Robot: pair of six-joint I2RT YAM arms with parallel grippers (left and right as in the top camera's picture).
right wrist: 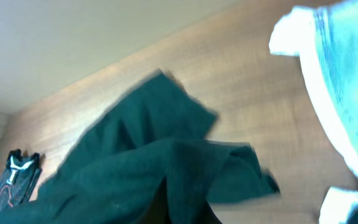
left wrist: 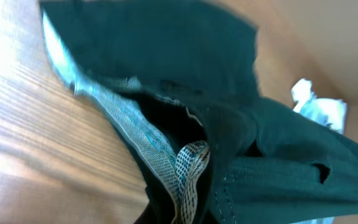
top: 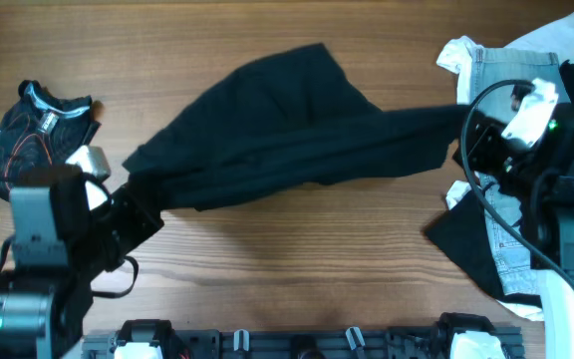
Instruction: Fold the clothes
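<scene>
Shirt (top: 277,135) spans the table (top: 297,284) between the two arms, drawn into a band and bunched at each end. Left gripper (top: 131,202) is clamped on the left end and right gripper (top: 463,138) on the right end. The fingers of both are buried in cloth. A loose flap spreads toward the far edge. Top (top: 33,130) lies crumpled at far left, apart from the shirt. Jeans (top: 501,70) and white cloth (top: 566,35) are heaped at right, around the right arm.
</scene>
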